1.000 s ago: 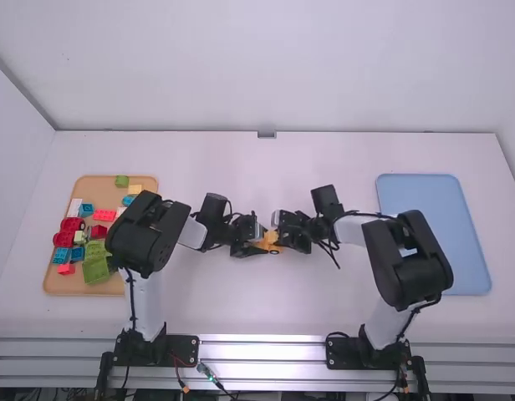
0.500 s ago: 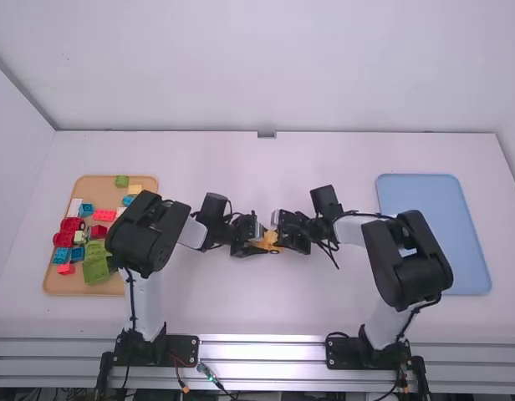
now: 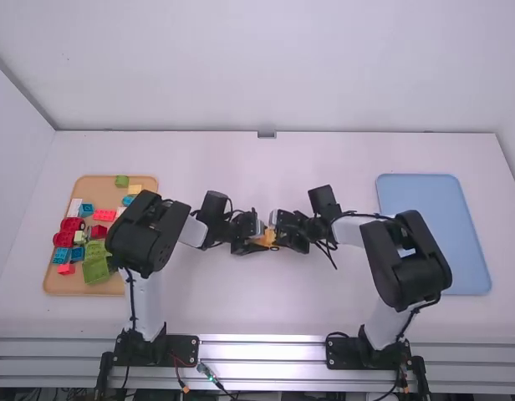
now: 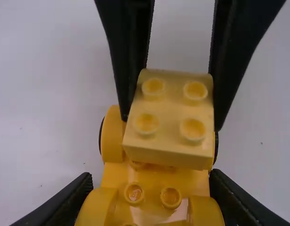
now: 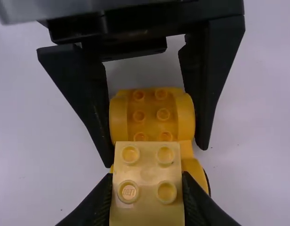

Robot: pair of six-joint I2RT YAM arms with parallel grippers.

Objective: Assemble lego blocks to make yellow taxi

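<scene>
Left wrist view: set pale yellow block [image 4: 168, 141] over one end of wheeled yellow base [image 4: 154, 179], perhaps nearly assembled; seating unclear, so likely left to press and release. Looks glossy, round-studded. Held mid-table [image 3: 266, 305] between left gripper [image 5: 155, 153], closed on base, and right gripper [image 4: 172, 121], closed on block.

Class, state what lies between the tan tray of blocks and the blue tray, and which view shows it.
In the high view: the left arm and left gripper, the yellow car, then the right gripper and right arm.
</scene>
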